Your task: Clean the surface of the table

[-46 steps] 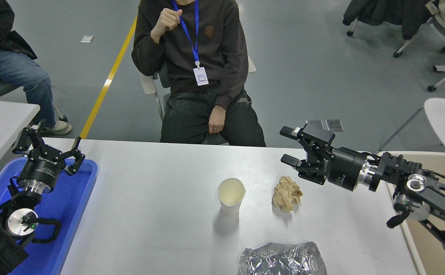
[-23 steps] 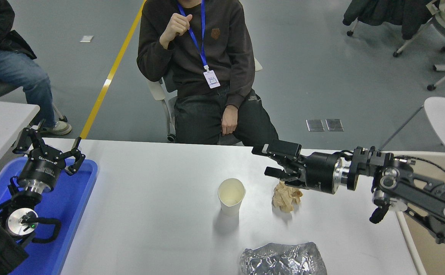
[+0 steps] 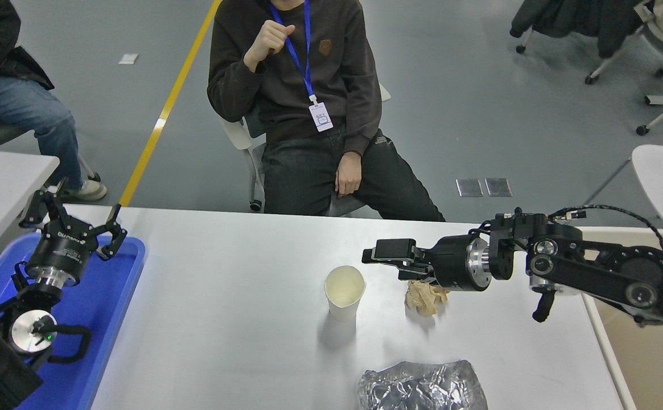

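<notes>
Right gripper [image 3: 385, 257] reaching in from right edge, hovering low over desk [image 3: 223, 319], wrist axis slanting well downward, pointing left. Fingers seeming parted, nothing held; side-on view, gap hard to read. Crumpled brown paper [image 3: 425, 297] lying just beneath gripper body, toward near side. Paper cup [image 3: 344, 292] standing upright, left of fingers. Foil wad [image 3: 421, 387] at near edge. Left gripper [image 3: 72, 223] parked over blue tray [image 3: 103, 319], fingers splayed, empty. Right arm sitting nearer the litter.

cup [image 3: 344, 291]: 1 | paper wad [image 3: 425, 297]: 1 | foil sheet [image 3: 422, 386]: 1 | tray [image 3: 103, 307]: 1 | grippers: 2 | people: 2
</notes>
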